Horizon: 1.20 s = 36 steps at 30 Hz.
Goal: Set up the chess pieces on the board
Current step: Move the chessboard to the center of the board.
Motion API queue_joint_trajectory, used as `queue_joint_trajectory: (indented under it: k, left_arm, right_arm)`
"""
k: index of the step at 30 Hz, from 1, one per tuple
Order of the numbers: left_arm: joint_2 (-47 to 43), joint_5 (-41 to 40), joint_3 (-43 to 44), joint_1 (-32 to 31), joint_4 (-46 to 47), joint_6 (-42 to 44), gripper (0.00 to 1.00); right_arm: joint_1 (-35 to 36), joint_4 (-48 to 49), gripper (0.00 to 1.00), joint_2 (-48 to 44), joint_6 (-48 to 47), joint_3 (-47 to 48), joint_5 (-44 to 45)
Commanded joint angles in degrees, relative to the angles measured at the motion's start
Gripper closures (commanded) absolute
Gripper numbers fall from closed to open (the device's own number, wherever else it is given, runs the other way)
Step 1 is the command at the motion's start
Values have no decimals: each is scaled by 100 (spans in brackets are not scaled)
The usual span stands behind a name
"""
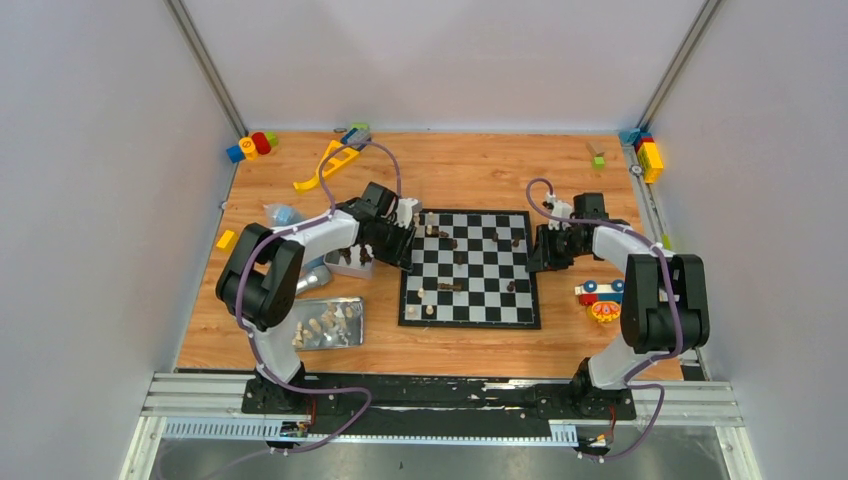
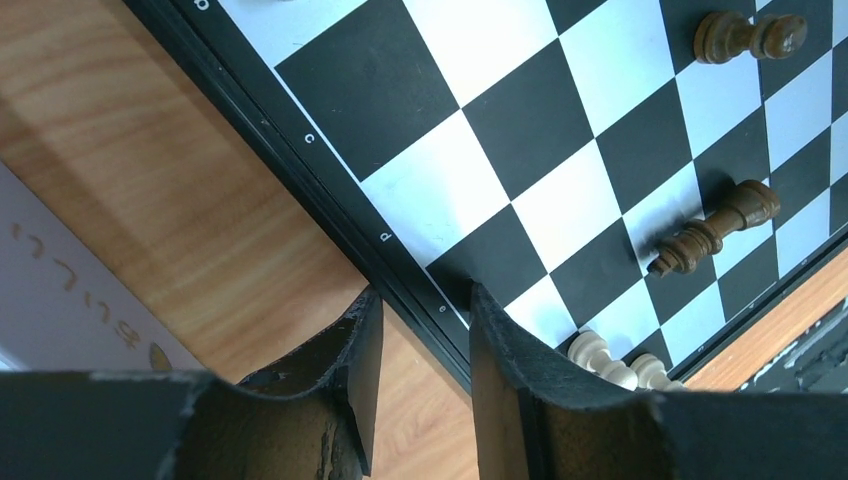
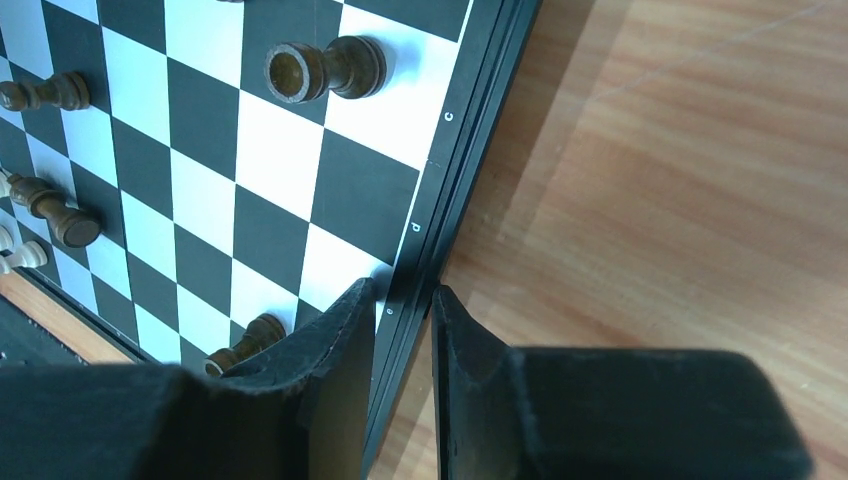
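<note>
The left gripper (image 2: 425,300) and right gripper (image 3: 400,290) each pinch one side rim of the flat black-and-white checkered chessboard (image 1: 485,305) at mid-table, probably to square it, while dark brown and cream turned chess pieces (image 2: 715,230) mostly stand upright on it.

Checkered board (image 2: 520,120), brown pieces (image 2: 715,235), seemingly cream pieces (image 2: 600,355)

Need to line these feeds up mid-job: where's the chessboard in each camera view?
Top external: the board lies at centre frame.
Left wrist: the board fills the upper right, with the table at lower left.
Right wrist: the board fills the left half, with the table on the right.
Shared landmark: the board's dark border, lettered c, d, e in both wrist views.
</note>
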Motion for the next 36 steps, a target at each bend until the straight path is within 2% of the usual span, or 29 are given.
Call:
queue_joint_trajectory:
  k: [1,10,13,16,19,22,24,30,36]
  left_arm:
    - [-208,266,-218,-368,-131,436,70]
    - [-565,227,-394,-366,-150,517,69]
    - [-670,95,-335,-365,-253,629,65]
    - [-859,-122,-232,-359,-391,709,58]
    - [-1175,-285,-173,-354,-453,944,43]
    - [-1454,-536,-32,-330,-579,1218,33]
    - [-1671,-653,57,-292,-654,1298,30]
    - [-2205,-1041,275,-219,-771,1724,25]
    - [-2133,-1637,618,-86,-695,1911,25]
  right_arm:
    - [287,-295,97,-235,-348,-148,-490]
    - [359,-285,95,-70,-316,43,-661]
    - [368,-293,92,-151,-314,88,-519]
    - [351,-300,84,-425,-374,224,-326]
    - [291,-324,74,-725,-474,445,-144]
    - [244,-336,62,-1036,-623,631,85]
    - [235,-325,56,-1214,-693,733,218]
    - [241,-328,42,-1539,-811,889,323]
    - [314,-495,37,-1753,-1046,934,-534]
